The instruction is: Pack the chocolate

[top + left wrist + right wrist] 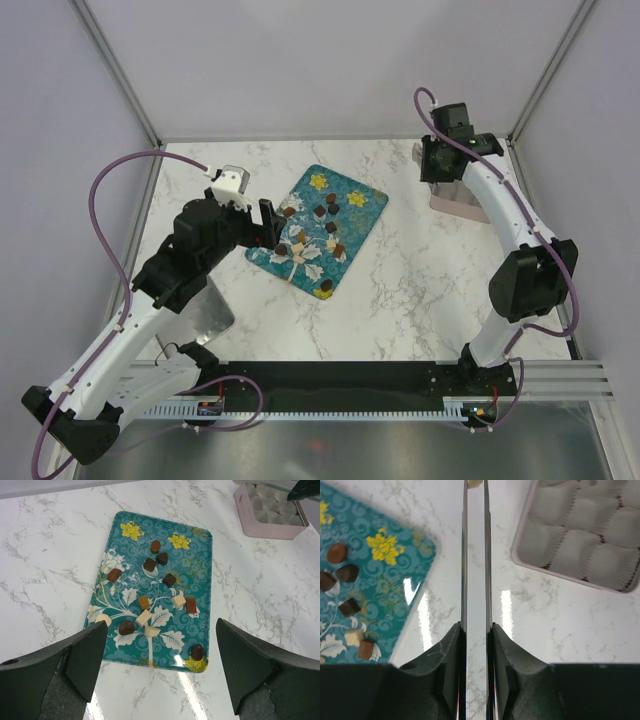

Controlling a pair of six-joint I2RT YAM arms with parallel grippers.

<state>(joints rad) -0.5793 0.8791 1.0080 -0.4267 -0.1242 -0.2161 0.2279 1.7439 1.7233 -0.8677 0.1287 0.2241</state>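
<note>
left gripper (161,630) wide open, empty, hovering above the tray (200,545) near edge. right gripper (474,487) nearly closed, holding a thin two-bladed tool with a pale chocolate (474,482) at its tips, beside the pink box (260,530). other chocolates (150,564), brown, tan and cream, lie scattered on the tray.

Glossy marble-look table (400,280), shiny teal tray (200,560), smooth chocolate (169,579), pleated paper cups (580,535)

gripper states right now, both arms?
Left gripper: open, holding nothing.
Right gripper: shut on a thin two-bladed tool, pale piece at its tip.
</note>
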